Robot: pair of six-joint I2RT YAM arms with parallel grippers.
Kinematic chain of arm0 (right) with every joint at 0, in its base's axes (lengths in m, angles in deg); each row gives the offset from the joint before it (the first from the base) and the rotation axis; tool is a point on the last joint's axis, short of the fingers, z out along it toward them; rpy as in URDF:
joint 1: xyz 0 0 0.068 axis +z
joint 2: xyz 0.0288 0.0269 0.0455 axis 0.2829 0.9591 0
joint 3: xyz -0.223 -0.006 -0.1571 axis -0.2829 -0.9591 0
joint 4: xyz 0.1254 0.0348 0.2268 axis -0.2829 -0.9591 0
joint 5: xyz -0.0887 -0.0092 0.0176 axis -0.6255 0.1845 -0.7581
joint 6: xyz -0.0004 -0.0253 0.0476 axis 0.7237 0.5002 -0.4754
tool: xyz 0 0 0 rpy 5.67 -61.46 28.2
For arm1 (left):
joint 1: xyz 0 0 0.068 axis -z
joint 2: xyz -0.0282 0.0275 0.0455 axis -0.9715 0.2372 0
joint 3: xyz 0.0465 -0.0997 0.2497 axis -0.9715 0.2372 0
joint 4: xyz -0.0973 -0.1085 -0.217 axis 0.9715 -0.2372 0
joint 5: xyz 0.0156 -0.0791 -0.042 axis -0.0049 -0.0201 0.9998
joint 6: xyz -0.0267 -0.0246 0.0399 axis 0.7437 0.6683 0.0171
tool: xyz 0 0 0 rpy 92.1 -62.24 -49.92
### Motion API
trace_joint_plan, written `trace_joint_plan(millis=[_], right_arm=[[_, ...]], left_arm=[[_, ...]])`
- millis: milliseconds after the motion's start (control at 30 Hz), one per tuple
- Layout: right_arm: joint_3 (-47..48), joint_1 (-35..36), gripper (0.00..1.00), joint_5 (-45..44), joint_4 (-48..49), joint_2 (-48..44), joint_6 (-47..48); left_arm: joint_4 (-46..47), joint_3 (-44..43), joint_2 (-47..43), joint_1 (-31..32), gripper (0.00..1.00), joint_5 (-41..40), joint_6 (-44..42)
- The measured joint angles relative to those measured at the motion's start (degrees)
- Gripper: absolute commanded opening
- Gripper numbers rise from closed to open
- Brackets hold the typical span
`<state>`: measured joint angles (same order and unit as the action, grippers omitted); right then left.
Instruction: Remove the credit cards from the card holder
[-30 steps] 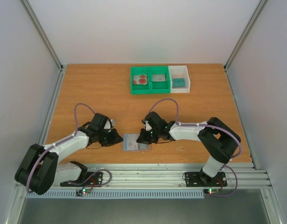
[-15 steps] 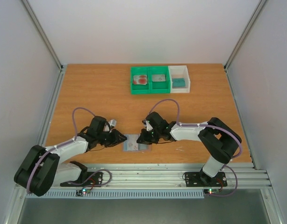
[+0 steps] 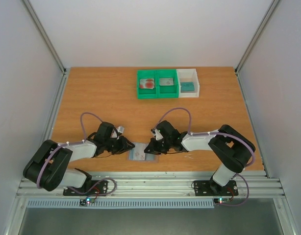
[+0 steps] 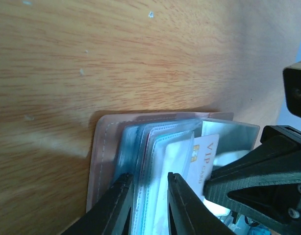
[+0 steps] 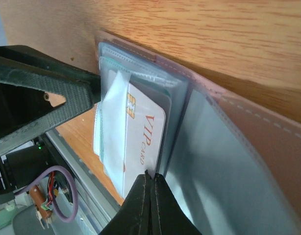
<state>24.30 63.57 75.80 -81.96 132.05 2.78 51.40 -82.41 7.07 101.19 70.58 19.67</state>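
The card holder (image 3: 140,153) lies open near the table's front edge, brownish-pink outside (image 4: 107,142) with clear blue-grey sleeves (image 5: 214,161). A white credit card (image 5: 143,127) lettered VIP CARD sticks partly out of a sleeve; it also shows in the left wrist view (image 4: 205,149). My right gripper (image 5: 151,174) is shut on that card's edge, at the holder's right side (image 3: 151,147). My left gripper (image 4: 148,180) sits at the holder's left side (image 3: 129,146), its fingers part open round a bundle of sleeves. A red-blotched card (image 3: 149,83), a grey card (image 3: 166,82) and a teal card (image 3: 188,86) lie in the trays.
A green two-compartment tray (image 3: 158,93) and a white tray (image 3: 196,82) stand side by side at the back of the table. The table's front edge and a metal rail (image 3: 155,183) run just in front of the holder. The two grippers' fingers nearly meet over the holder.
My left gripper has shifted slightly right at the holder's left side. The right gripper has stayed at the holder, shifting slightly forward.
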Motion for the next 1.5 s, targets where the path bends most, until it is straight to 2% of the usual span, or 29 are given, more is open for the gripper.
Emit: trace_joint_plan(millis=[467,600,833,967,1033,1267,1500], right_arm=[[-3.96,-5.22,0.01,1.22,-3.02,-7.37,1.88],[-3.21,-5.99,0.01,1.53,-7.72,-10.58,4.37],[3.96,-6.12,0.01,4.07,-20.87,-16.63,12.04],[8.55,-6.12,0.01,7.37,-28.00,-20.35,17.09],[10.69,-6.23,0.01,10.60,-30.93,-21.88,19.17],[12.66,-6.21,0.01,22.93,-34.75,-26.27,22.62],[14.49,-6.21,0.01,30.69,-34.36,-28.63,23.74]], left_arm=[[2.03,-0.11,1.46,0.07,0.22,-0.57,-2.36],[0.68,0.00,-0.28,0.37,0.30,-1.57,-1.57],[-12.79,-1.38,-13.29,0.59,0.48,-2.64,-1.38],[-22.64,-7.82,-20.81,0.59,0.60,-1.27,-4.74],[-29.35,-14.14,-25.70,0.59,0.65,0.50,-7.30],[-39.32,-23.23,-31.82,0.59,0.65,7.82,-11.91],[-44.13,-23.98,-32.54,0.59,0.64,17.44,-12.81]])
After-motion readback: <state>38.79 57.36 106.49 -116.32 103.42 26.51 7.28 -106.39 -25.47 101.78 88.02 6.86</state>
